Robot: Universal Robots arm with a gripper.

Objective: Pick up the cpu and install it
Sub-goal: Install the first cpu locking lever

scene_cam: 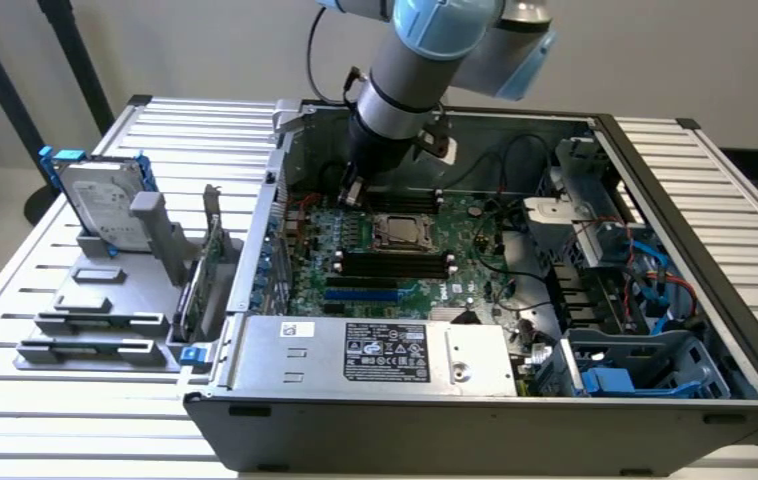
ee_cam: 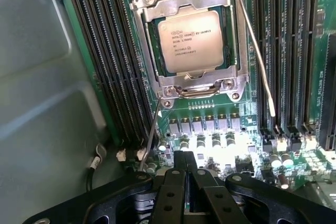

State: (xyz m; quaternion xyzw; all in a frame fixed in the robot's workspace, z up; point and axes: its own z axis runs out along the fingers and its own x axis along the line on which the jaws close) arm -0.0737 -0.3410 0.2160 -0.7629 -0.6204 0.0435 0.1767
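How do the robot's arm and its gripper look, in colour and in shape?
The arm is a round silver-grey tube with light blue joint caps and a black wrist part. A black cable runs beside it. The gripper is black, with flat angular fingers bearing small round holes.

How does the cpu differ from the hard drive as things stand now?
The cpu is a small square chip; the hard drive is a much larger rectangle with a blue frame. The cpu lies flat in the motherboard socket inside the case; the hard drive stands upright at a grey holder outside it, on the exterior view's left. Both have silver-grey metal faces.
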